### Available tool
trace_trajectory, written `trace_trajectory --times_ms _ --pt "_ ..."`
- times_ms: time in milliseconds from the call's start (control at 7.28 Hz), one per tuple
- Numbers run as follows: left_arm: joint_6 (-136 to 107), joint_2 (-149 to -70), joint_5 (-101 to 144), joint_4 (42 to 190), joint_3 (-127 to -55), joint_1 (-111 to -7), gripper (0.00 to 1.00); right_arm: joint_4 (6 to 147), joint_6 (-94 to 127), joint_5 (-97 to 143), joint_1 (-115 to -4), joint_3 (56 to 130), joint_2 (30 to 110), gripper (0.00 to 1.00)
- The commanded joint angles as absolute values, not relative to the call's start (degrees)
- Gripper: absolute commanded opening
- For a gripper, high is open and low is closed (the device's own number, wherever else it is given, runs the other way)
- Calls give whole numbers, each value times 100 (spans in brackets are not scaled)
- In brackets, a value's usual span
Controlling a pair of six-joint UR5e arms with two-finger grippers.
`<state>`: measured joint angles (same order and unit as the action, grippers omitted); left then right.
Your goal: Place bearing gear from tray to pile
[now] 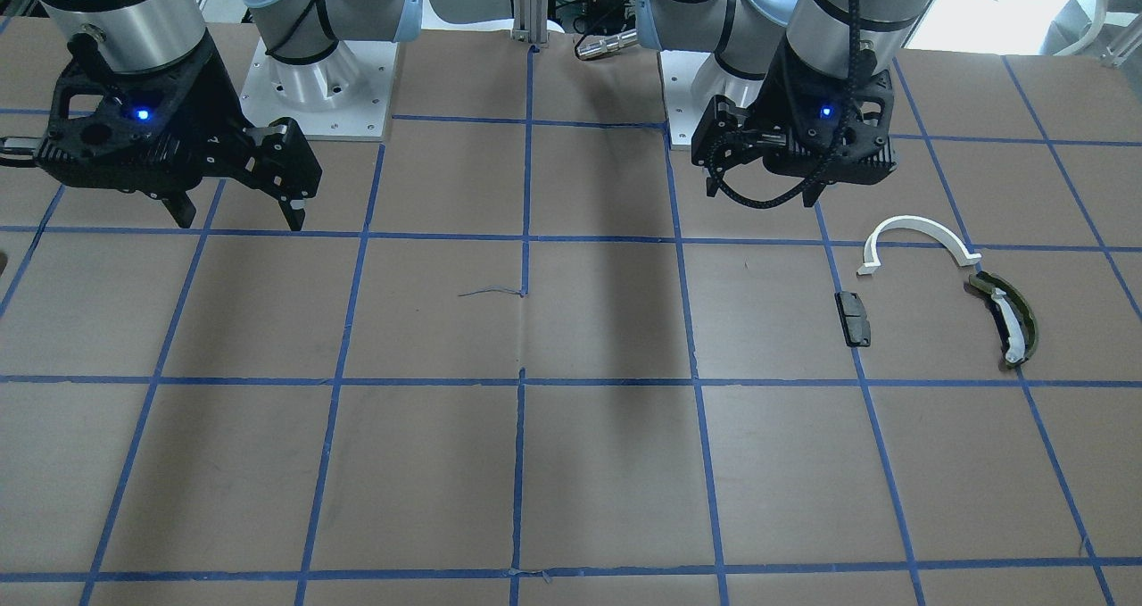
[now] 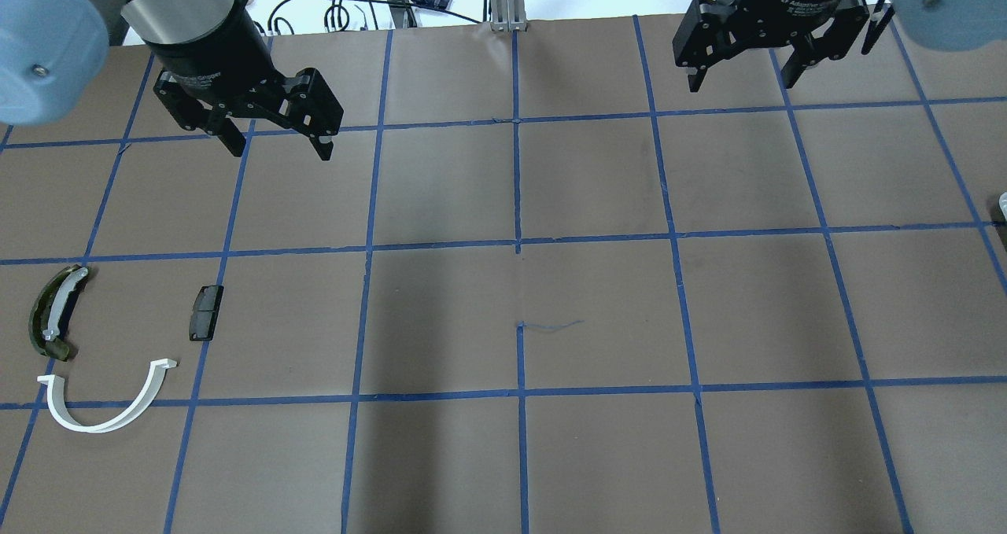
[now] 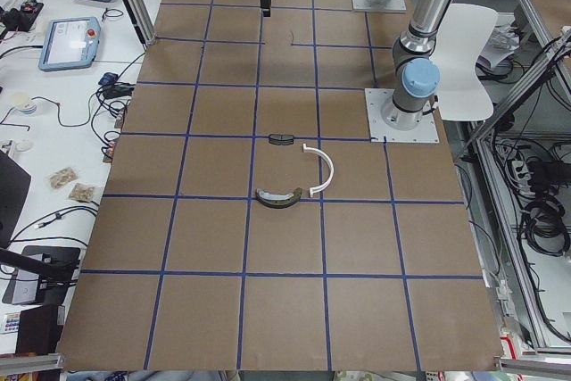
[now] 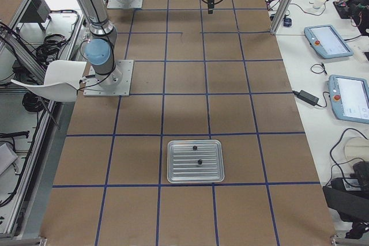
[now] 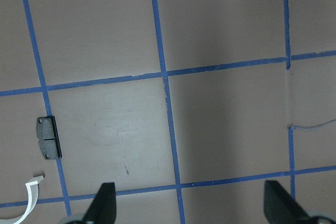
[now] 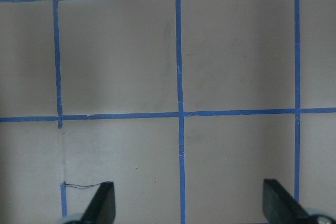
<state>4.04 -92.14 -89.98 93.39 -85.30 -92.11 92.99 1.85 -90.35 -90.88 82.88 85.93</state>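
We judge the bearing gear, on the tray far from our spread right end effector, light and rigid: pinch its rim.

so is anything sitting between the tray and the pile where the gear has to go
Nothing visible does. The tray holding two small dark parts sits far to the robot's right, the pile lies on its left, and only bare taped paper shows between them.
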Motion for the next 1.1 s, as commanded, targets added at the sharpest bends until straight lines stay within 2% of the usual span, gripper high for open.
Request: trace_trajectory --times_ms 0,962 --pt "404 -9211 -8991 9334 -8517 -9211 100 9290 176 -9035 -9088 8288 8596 100" --pt "404 -9193 -8991 9325 -8525 -9211 100 9220 97 -9096 -9070 8210 8578 100"
